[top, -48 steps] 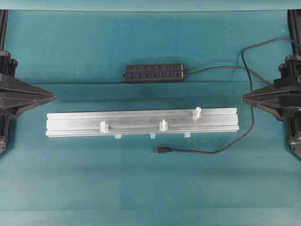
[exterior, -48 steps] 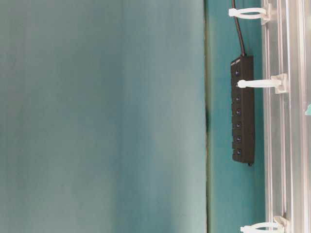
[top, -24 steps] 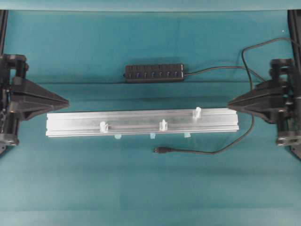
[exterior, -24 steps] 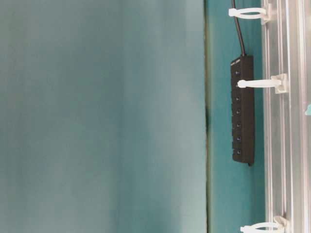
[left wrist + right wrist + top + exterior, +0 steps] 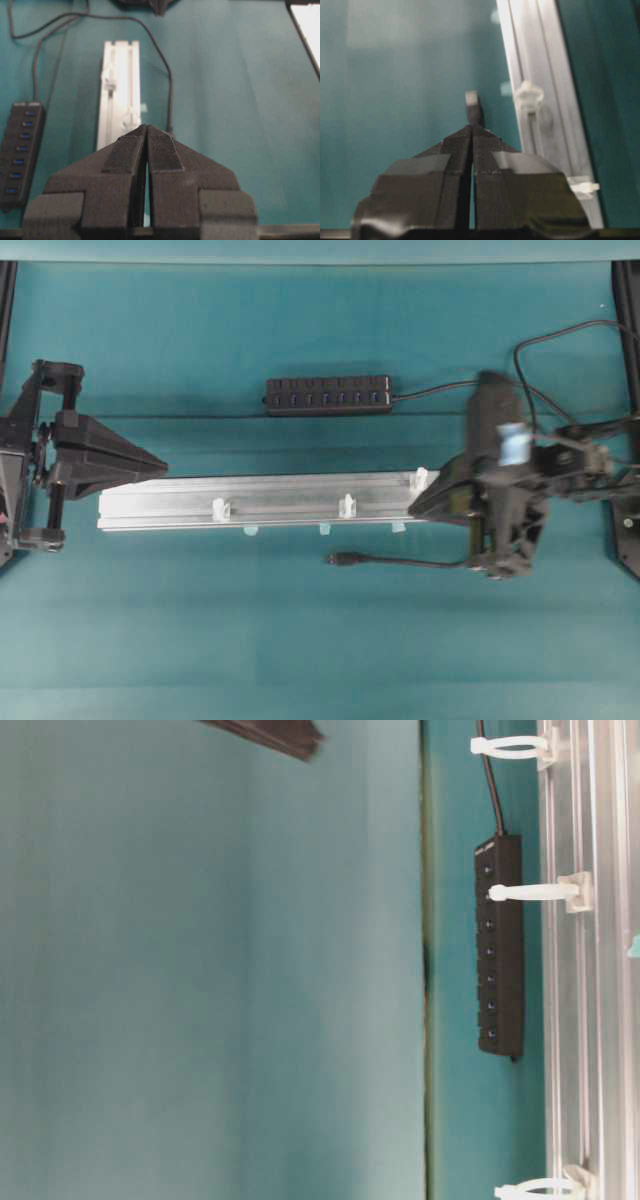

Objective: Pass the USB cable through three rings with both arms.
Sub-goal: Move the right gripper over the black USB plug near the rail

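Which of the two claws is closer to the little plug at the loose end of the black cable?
The right. The right gripper is over the rail's right end, just up and right of the USB plug. The left gripper is far off, by the rail's left end.

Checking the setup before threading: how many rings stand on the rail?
3, all on the aluminium rail: left ring, middle ring, right ring beside the right pincer. None seems hidden.
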`<action>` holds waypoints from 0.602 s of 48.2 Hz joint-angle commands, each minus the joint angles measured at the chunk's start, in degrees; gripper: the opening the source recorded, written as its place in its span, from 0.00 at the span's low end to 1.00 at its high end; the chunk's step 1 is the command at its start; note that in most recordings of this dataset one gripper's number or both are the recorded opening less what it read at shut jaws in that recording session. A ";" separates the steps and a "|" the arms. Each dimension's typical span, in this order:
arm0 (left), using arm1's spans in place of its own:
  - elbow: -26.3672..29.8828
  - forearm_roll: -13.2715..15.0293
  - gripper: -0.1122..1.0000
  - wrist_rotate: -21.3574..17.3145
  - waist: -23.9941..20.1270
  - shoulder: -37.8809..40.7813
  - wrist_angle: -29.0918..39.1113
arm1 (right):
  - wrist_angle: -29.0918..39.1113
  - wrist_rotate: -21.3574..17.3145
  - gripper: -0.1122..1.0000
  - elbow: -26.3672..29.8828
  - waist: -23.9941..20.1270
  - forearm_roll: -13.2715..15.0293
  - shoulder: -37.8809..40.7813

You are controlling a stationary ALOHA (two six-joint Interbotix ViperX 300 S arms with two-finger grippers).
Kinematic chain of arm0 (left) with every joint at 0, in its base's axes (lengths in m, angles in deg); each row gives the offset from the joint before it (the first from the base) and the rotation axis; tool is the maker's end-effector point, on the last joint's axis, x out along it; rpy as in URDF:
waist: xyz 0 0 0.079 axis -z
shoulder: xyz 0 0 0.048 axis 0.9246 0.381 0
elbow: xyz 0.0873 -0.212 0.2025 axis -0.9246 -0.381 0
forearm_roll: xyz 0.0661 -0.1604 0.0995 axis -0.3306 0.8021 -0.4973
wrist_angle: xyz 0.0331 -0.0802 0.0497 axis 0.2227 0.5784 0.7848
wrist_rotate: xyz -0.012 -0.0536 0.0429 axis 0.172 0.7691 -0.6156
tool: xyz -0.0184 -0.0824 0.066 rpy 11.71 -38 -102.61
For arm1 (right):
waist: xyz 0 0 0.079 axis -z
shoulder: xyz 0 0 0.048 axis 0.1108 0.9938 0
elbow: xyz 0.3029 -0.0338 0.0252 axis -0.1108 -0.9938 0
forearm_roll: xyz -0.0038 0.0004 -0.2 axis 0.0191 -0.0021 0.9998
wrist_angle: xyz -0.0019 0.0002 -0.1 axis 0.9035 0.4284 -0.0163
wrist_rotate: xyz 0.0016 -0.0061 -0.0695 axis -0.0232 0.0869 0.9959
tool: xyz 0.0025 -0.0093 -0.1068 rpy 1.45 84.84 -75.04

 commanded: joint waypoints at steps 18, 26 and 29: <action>1.85 -0.18 0.12 0.09 0.18 0.00 0.97 | 7.29 -0.09 0.01 10.72 -2.02 0.70 13.54; 1.76 -0.18 0.12 0.09 0.18 0.00 1.14 | 10.02 -0.18 0.01 12.39 -2.46 1.05 15.91; 1.85 -0.18 0.12 0.09 0.18 0.00 1.41 | 10.72 -0.09 0.01 12.92 -2.55 1.14 16.52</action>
